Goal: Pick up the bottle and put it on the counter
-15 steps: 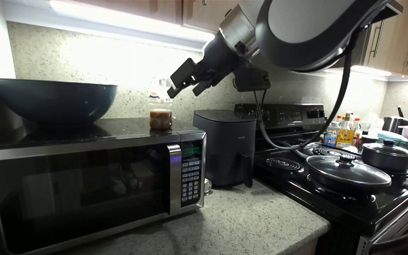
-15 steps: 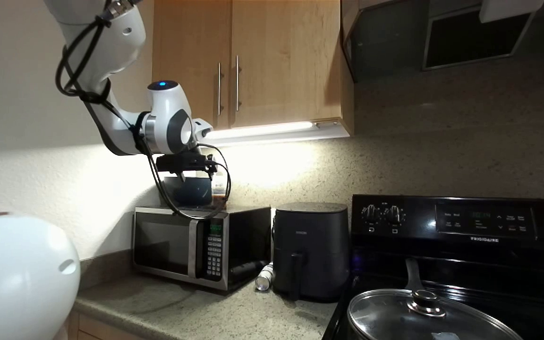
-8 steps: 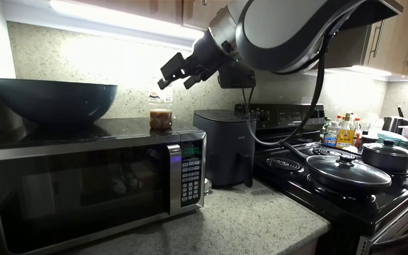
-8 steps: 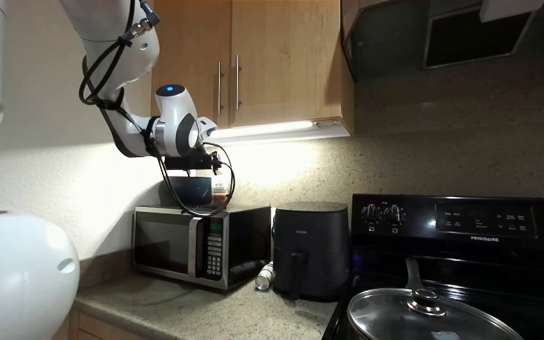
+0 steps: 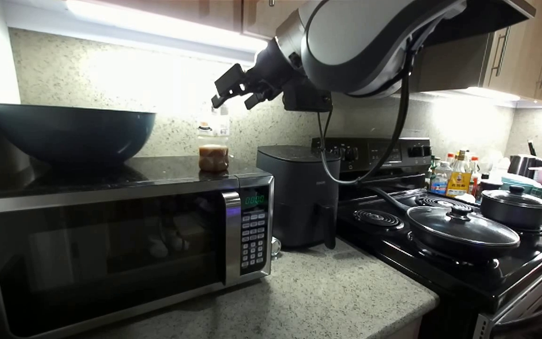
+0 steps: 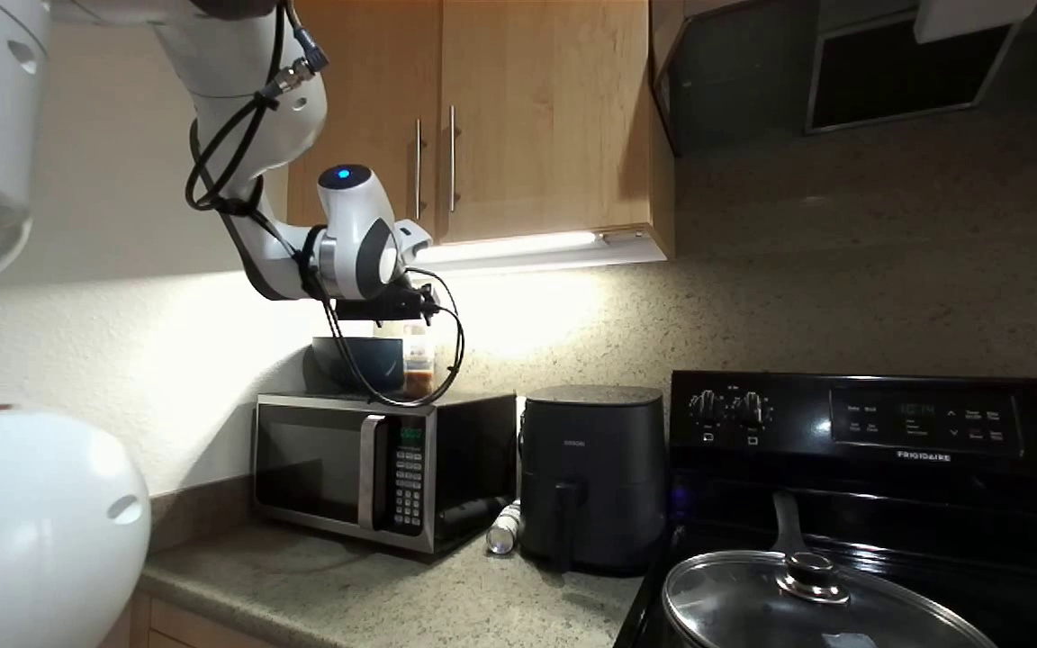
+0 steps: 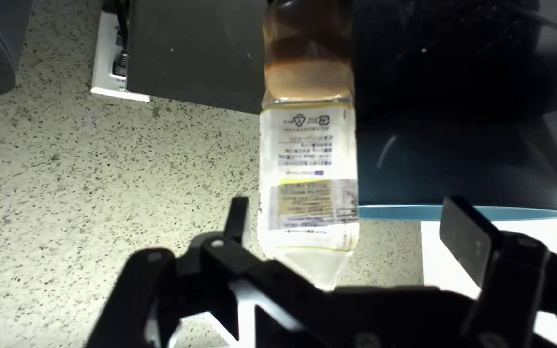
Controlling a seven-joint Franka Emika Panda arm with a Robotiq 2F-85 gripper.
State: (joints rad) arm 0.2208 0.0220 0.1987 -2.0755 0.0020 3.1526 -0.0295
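The bottle (image 5: 213, 157) stands upright on top of the microwave, near its right front, with brown liquid at the bottom. It also shows in an exterior view (image 6: 419, 371), partly behind the arm's cable. In the wrist view, which is upside down, the bottle (image 7: 310, 164) shows its pale label, and its cap end is hidden behind the gripper. My gripper (image 5: 234, 101) is open and empty, above and slightly right of the bottle. In the wrist view the bottle appears between the open fingers (image 7: 346, 217), closer to the left one. The speckled counter (image 5: 337, 287) lies below.
A large dark blue bowl (image 5: 73, 134) sits on the microwave (image 5: 111, 254) left of the bottle. A black air fryer (image 5: 299, 197) stands right of the microwave, then the stove with a lidded pan (image 5: 461, 230). Cabinets (image 6: 536, 126) with a light strip hang above.
My open gripper has risen and shifted slightly left in an exterior view, and the arm has moved right in an exterior view. The bottle has not moved.
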